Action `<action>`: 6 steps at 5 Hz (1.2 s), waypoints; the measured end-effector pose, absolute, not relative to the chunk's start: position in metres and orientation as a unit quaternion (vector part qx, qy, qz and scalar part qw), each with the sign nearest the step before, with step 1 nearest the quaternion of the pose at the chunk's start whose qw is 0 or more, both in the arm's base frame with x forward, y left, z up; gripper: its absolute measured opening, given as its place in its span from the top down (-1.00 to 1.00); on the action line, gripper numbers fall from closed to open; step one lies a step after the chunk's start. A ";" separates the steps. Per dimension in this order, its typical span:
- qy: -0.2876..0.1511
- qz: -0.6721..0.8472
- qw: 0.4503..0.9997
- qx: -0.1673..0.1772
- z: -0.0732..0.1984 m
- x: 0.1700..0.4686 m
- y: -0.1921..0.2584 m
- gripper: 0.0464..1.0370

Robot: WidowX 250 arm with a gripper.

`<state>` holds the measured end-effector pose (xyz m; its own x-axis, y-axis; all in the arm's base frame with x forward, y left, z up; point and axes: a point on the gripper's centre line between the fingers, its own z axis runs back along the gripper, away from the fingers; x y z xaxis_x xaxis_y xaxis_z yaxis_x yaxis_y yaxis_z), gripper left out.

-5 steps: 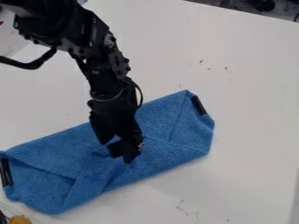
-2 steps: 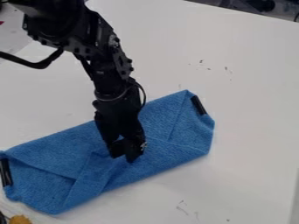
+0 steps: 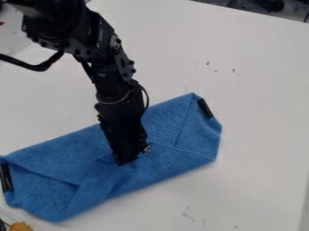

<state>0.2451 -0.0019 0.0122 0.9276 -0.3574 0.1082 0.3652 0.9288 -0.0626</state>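
Centrally | tool (image 3: 131,159) touches folded blue cloth (image 3: 54,164) | 2 black end strips (image 3: 205,108)

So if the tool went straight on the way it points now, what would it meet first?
The cloth, most likely: the tool points down at its middle, though from this angle any remaining gap is unclear.
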 end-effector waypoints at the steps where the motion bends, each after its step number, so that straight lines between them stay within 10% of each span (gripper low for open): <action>1: -0.049 -0.178 0.982 -0.040 0.012 0.246 0.000 0.81; 6: -0.056 -0.158 0.986 -0.015 0.042 0.204 -0.061 0.98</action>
<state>0.2037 -0.0606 0.0418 0.9439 -0.3094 0.1156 0.3128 0.9497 -0.0126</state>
